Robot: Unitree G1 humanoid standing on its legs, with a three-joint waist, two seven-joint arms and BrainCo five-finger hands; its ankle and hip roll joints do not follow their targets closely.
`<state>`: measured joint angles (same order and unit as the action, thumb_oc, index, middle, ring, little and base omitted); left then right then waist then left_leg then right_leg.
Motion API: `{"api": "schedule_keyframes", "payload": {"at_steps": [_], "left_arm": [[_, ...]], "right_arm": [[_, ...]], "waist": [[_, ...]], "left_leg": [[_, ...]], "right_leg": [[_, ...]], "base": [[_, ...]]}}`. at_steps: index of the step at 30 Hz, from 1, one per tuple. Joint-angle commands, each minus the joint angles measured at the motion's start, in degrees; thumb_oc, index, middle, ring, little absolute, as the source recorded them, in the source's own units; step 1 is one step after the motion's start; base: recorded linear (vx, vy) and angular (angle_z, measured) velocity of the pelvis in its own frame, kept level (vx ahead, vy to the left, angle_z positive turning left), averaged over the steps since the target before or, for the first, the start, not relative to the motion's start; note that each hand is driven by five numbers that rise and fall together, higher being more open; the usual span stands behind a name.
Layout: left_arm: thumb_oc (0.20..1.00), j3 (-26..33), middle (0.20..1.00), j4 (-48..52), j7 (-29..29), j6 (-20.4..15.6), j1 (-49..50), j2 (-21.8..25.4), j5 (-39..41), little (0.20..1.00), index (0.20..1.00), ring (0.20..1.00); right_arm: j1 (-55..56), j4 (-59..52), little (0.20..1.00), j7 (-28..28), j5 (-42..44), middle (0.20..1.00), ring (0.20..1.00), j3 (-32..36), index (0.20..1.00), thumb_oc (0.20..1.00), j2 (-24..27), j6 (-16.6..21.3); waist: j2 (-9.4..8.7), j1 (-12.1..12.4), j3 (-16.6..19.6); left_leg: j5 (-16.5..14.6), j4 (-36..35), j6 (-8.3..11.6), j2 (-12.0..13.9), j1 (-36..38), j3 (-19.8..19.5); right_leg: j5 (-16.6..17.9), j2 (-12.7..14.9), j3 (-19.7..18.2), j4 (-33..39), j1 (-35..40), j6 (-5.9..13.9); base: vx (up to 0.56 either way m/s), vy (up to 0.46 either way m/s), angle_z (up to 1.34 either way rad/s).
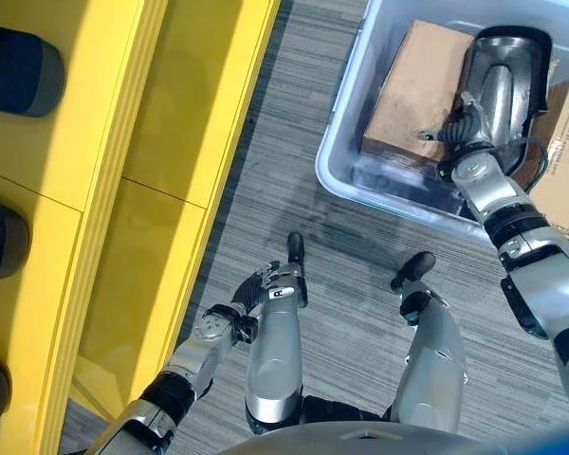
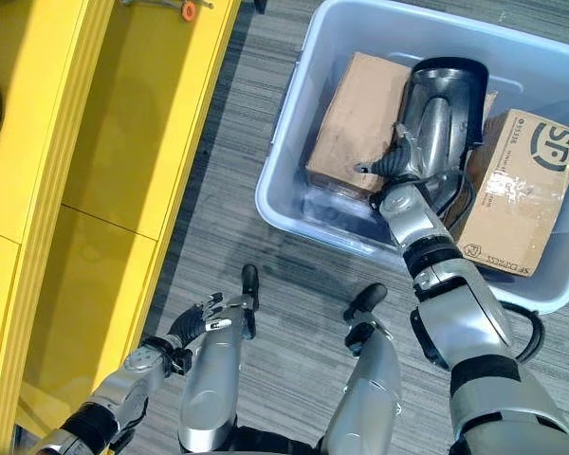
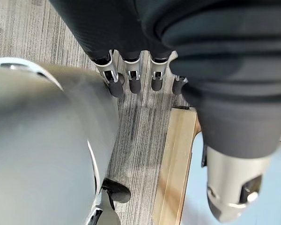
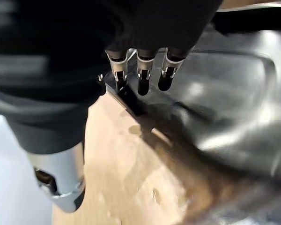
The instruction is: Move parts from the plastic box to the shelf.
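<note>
A translucent plastic box [image 1: 337, 142] stands on the floor at the upper right. In it a shiny silver-and-dark moulded part [image 2: 441, 104] leans between a plain cardboard box [image 2: 356, 109] and a taped carton [image 2: 517, 190]. My right hand [image 2: 398, 161] reaches into the box. Its straight fingers [image 4: 140, 77] rest at the part's dark edge [image 4: 225, 93], thumb held apart, and nothing is grasped. Down by the shelf's front my left hand [image 1: 256, 289] hangs open and holds nothing, with its fingers [image 3: 131, 77] straight above the carpet.
The yellow shelf [image 1: 123, 142] runs along the whole left side, and dark rounded parts [image 1: 14, 66] lie on it at the far left. Grey striped carpet [image 1: 294, 209] lies between the shelf and the plastic box.
</note>
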<state>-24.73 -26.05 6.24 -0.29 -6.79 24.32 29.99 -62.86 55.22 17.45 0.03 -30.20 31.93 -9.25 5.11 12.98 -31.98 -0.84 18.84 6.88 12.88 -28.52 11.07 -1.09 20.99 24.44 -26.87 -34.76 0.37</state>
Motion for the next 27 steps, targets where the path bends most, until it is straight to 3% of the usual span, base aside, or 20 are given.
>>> {"api": "schedule_keyframes", "payload": {"at_steps": [1, 2, 6, 10, 13, 17, 19, 27], "left_arm": [[1.0, -3.17, 1.0, 1.08, 2.27, -0.17, 2.09, 2.03, 1.46, 1.0, 1.0, 1.0], [1.0, -2.52, 1.0, 1.03, 3.12, 0.26, 2.18, 2.09, 1.73, 1.0, 1.0, 1.0], [1.0, -2.78, 1.0, 2.74, 5.09, -1.0, 3.41, 3.18, -0.06, 1.0, 1.0, 1.0], [1.0, -2.67, 1.0, 4.38, 4.78, -0.2, 3.85, 3.88, 1.66, 1.0, 1.0, 1.0], [1.0, -2.16, 1.0, 4.07, 5.28, 0.12, 3.09, 3.77, 0.54, 1.0, 1.0, 1.0], [1.0, -1.92, 1.0, 4.14, 5.43, -0.38, 3.55, 3.66, 0.58, 1.0, 1.0, 1.0], [1.0, -1.11, 1.0, 4.01, 5.96, -0.67, 4.02, 3.82, 0.17, 1.0, 1.0, 1.0], [1.0, 0.51, 1.0, 4.17, 6.68, -0.39, 6.03, 5.42, 0.27, 1.0, 1.0, 1.0]], "right_arm": [[-3.44, 1.13, 1.0, -3.1, -12.72, 1.0, 1.0, -2.52, 1.0, 1.0, 3.26, -3.44], [-4.46, 1.93, 1.0, -4.24, -17.4, 1.0, 1.0, -5.01, 1.0, 1.0, 3.68, -5.11], [-5.25, 1.94, 1.0, -9.1, -21.79, 1.0, 1.0, -8.9, 1.0, 1.0, 4.5, -9.84], [-5.29, 2.81, 1.0, -9.74, -22.47, 1.0, 1.0, -10.16, 1.0, 1.0, 3.99, -12.2], [-6.74, 4.31, 1.0, -11.45, -27.83, 1.0, 1.0, -11.32, 1.0, 1.0, 2.01, -11.27], [-6.6, 2.35, 1.0, -12.74, -37.95, 1.0, 1.0, -15.26, 1.0, 1.0, 1.84, -5.86], [-5.6, -2.24, 1.0, -13.53, -41.19, 1.0, 1.0, -18.24, 1.0, 1.0, 2.9, -1.02], [-5.06, -17.59, 1.0, -7.28, -56.38, 1.0, 1.0, -24.89, 1.0, 1.0, 7.44, 14.78]], "waist": [[2.73, 1.14, 2.19], [2.74, 1.39, 2.19], [2.46, 1.72, 2.19], [2.48, 1.98, 2.19], [2.43, 2.39, 2.19], [2.31, 2.52, 2.19], [1.72, 2.28, 2.19], [0.02, 1.71, 2.19]], "left_leg": [[0.87, 1.48, -0.3, 1.12, -3.96, -0.49], [0.92, 1.46, -0.33, 1.14, -4.32, -0.56], [-0.16, 1.68, 0.4, 1.38, -4.04, -1.04], [0.16, 1.14, 0.39, 1.47, -4.5, -1.09], [1.93, 0.37, -0.23, 1.78, -6.21, -0.85], [2.0, 0.59, -0.21, 1.99, -6.78, -0.83], [2.03, 0.61, -0.19, 2.27, -6.81, -0.6], [1.93, 0.97, -0.03, 2.89, -5.81, -0.34]], "right_leg": [[-4.42, 0.68, -1.96, -4.08, 0.31, 5.06], [-4.39, 0.71, -1.85, -4.01, 0.05, 5.05], [-5.63, 0.88, -1.9, -4.83, 0.33, 6.01], [-5.36, 0.57, -1.64, -4.31, -0.11, 5.98], [-3.7, 0.23, -0.7, -3.11, -1.39, 4.98], [-3.47, 0.26, -0.57, -2.81, -1.67, 5.05], [-3.31, 0.19, -0.43, -2.49, -1.59, 5.22], [-3.12, -0.35, -0.45, -1.78, -0.36, 5.7]], "base": [[-0.01, -0.035, 0.1], [-0.08, -0.029, 0.13], [0.04, -0.047, 0.03], [-0.01, -0.019, 0.0], [-0.1, -0.028, -0.04], [-0.02, -0.018, -0.03], [-0.04, -0.042, -0.05], [0.0, -0.031, -0.01]]}}
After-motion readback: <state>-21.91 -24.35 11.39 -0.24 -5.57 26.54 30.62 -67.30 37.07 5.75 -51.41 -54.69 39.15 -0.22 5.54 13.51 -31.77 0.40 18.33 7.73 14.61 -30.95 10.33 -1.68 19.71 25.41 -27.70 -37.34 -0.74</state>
